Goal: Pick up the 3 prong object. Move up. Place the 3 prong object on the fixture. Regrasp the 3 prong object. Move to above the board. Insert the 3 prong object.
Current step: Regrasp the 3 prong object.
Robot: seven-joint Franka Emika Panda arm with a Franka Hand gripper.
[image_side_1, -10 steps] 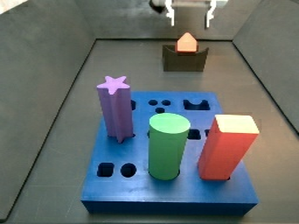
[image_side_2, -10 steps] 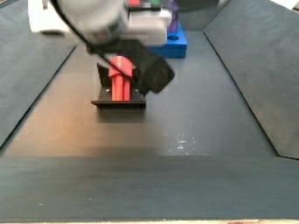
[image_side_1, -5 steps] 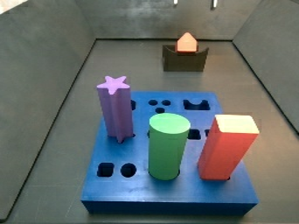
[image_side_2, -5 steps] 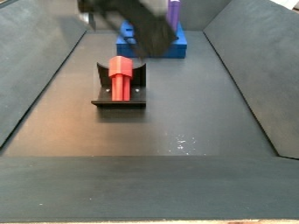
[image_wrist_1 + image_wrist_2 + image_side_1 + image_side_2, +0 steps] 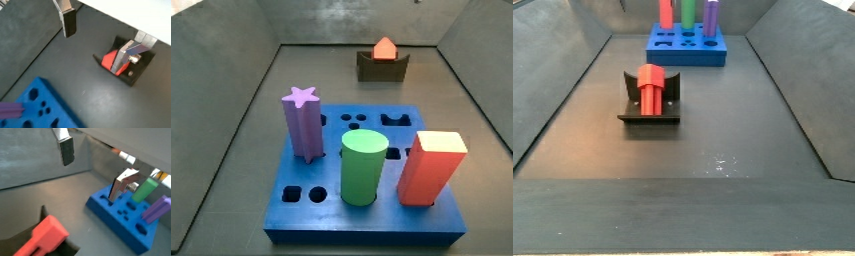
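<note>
3 prong object [image 5: 649,88] resting in the fixture [image 5: 649,113], tool [image 5: 100,31] empty.

In both wrist views the tool's fingers [image 5: 65,150] stand wide apart, gripping nothing. In a side view the board [image 5: 366,186] fills the lower centre, fixture at upper centre.
</note>
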